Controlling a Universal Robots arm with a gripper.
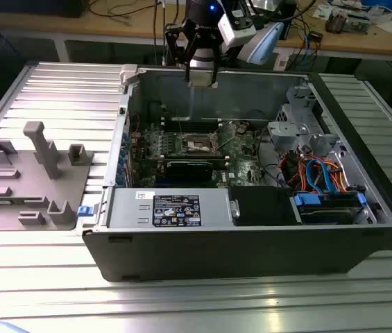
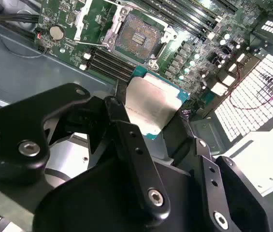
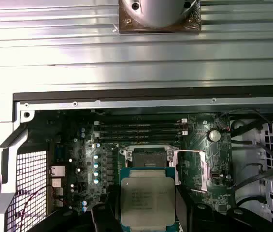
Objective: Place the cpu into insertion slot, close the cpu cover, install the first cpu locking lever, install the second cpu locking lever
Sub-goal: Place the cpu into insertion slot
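Your pincer (image 2: 150, 116) clenches the cpu (image 3: 147, 200); the slot (image 3: 148, 155) lies empty well beneath it, so lowering and seating it remain undone.

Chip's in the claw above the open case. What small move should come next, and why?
Probably lower the claw toward the slot. It grips the cpu well above that slot, roughly in line with it, and the slot lies empty.
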